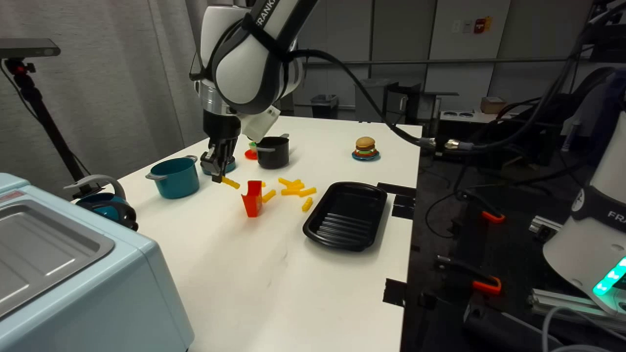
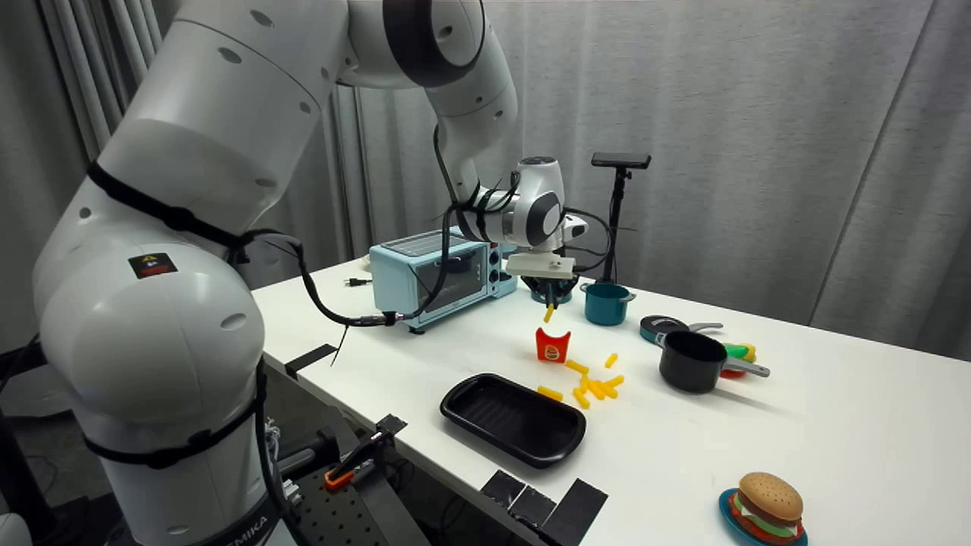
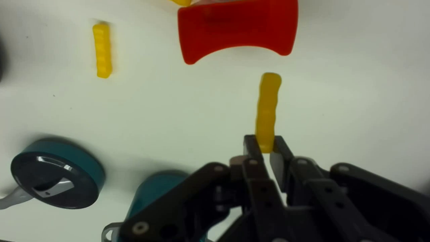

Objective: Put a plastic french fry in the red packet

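Above the white table (image 1: 274, 293), a yellow fry (image 3: 267, 104) is pinched by one end between the fingers of the gripper (image 3: 265, 145). Near its free end, yet apart, stands the red packet (image 2: 552, 346); other fries (image 3: 102, 50) lie loose near the packet and the black tray (image 1: 351, 199).

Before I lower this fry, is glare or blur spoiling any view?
Probably little that matters: in the wrist view the held fry and red packet have clear edges, though the gripper looks dark and slightly soft, and glints mark the teal-sided pan; in an exterior view, a green light glows strongly.
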`<move>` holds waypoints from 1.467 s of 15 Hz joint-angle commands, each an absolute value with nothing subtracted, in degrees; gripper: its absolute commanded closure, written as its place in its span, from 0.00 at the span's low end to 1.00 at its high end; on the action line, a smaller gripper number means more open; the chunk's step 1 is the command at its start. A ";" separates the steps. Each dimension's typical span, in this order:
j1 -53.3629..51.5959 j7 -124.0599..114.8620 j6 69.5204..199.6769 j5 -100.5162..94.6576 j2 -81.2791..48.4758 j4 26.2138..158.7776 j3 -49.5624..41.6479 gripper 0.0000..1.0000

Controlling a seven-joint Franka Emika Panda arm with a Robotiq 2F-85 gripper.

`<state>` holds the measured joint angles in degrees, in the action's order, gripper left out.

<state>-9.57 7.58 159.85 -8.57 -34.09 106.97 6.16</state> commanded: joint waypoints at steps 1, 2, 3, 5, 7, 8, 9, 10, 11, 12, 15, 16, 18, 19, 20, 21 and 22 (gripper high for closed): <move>-10.41 6.58 161.27 -9.28 -34.23 107.68 5.32 0.96; -10.44 6.52 161.33 -9.29 -34.24 107.83 5.27 0.96; -10.55 6.35 161.33 -9.38 -34.17 108.06 5.11 0.96; -10.64 6.06 161.51 -9.49 -33.95 108.52 4.83 0.96; -10.76 5.80 161.71 -9.65 -33.72 109.08 4.50 0.96; -10.83 5.63 161.89 -9.77 -33.60 109.42 4.25 0.96; -10.85 5.48 162.08 -9.83 -33.45 109.79 4.02 0.96; -10.82 5.41 162.25 -9.88 -33.34 110.11 3.81 0.96; -10.77 5.30 162.51 -9.92 -33.19 110.51 3.55 0.96; -10.80 5.14 162.74 -9.99 -33.10 110.77 3.28 0.96; -10.71 4.87 163.61 -10.10 -32.88 111.48 2.72 0.96; -10.68 4.88 163.92 -10.11 -32.81 111.71 2.59 0.96; -10.66 5.01 164.58 -10.14 -32.77 112.11 2.38 0.96; -10.66 5.05 164.79 -10.14 -32.76 112.22 2.29 0.96; -10.61 5.12 164.95 -10.11 -32.73 112.33 2.29 0.96; -10.56 5.19 165.02 -10.07 -32.71 112.46 2.31 0.96; -10.47 5.33 165.01 -10.03 -32.66 112.61 2.41 0.96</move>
<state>-9.78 6.52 163.28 -8.88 -34.03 110.67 3.33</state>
